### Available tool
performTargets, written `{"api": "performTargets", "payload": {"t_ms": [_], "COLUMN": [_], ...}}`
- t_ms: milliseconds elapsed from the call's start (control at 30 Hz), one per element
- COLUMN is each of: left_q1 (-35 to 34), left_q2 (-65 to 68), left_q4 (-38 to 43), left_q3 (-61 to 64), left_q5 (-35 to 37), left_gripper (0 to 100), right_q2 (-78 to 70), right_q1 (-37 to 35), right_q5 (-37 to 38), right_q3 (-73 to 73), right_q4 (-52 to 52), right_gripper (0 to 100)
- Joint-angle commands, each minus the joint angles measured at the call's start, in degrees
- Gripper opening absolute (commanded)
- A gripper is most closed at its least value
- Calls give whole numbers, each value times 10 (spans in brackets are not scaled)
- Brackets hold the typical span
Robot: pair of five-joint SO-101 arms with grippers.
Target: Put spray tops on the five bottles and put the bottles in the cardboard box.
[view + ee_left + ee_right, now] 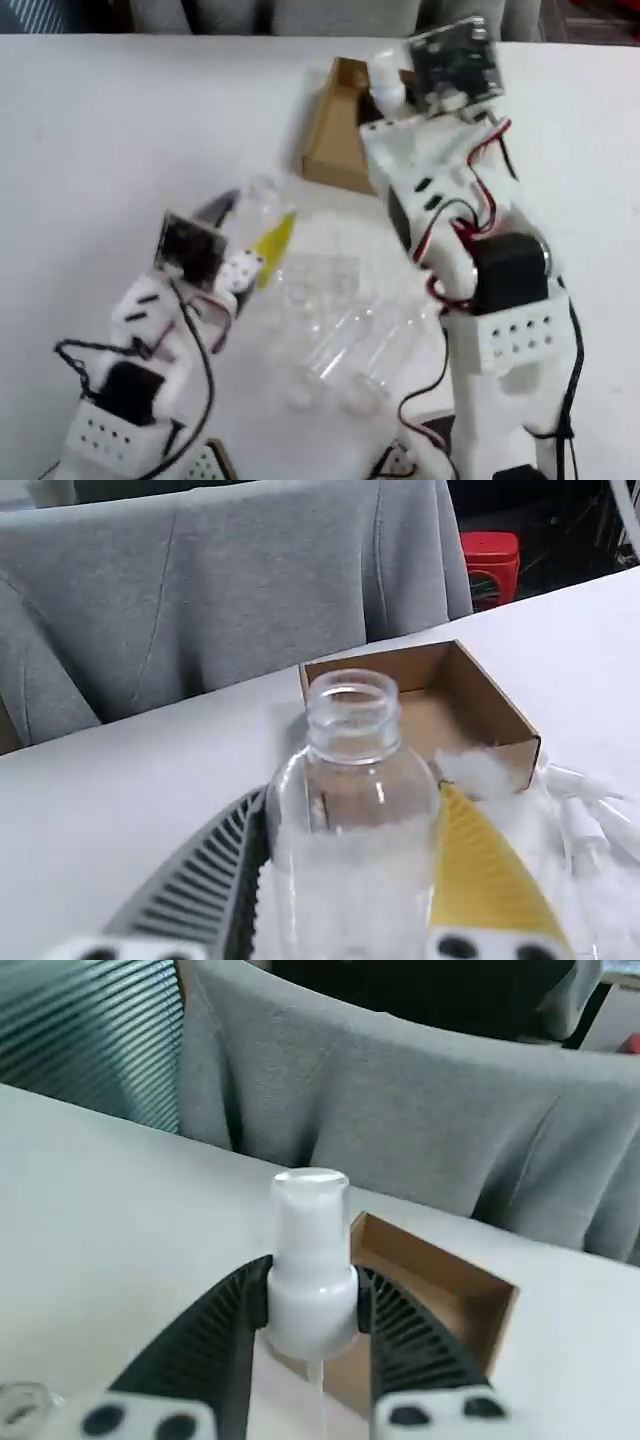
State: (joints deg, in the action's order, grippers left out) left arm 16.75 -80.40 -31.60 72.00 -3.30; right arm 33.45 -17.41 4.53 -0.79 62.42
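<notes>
No text, numbers or signs are legible. The red container [489, 565] beyond the cardboard box [482, 698] has a greenish label patch, too blurred to read. The circuit board [455, 60] just beside the cardboard box in the high view shows only specks, too small to make out.
</notes>
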Motion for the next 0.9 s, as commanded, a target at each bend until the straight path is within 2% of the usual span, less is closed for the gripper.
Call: {"api": "performTargets", "payload": {"t_ms": [0,133,367,500,700,867], "left_q1": [9,3,-126,-159,-165,-146], "left_q2": [-87,-145,-221,-240,-240,-241], "left_q4": [17,-10,-17,-17,-26,-39], "left_q3": [50,103,171,208,220,222], "left_q5": [0,0,4,58,76,75], "left_gripper": [120,120,120,120,120,120], "right_q2": [17,17,84,142,190,200], "right_q1": [-25,-67,-166,-194,-198,-214], "right_q5": [-46,-47,-47,-44,-42,-47], "right_q3": [-25,-25,44,154,255,307], "right_q4": [-20,-38,-46,-136,-328,-357], "right_gripper": [18,18,18,17,17,18]}}
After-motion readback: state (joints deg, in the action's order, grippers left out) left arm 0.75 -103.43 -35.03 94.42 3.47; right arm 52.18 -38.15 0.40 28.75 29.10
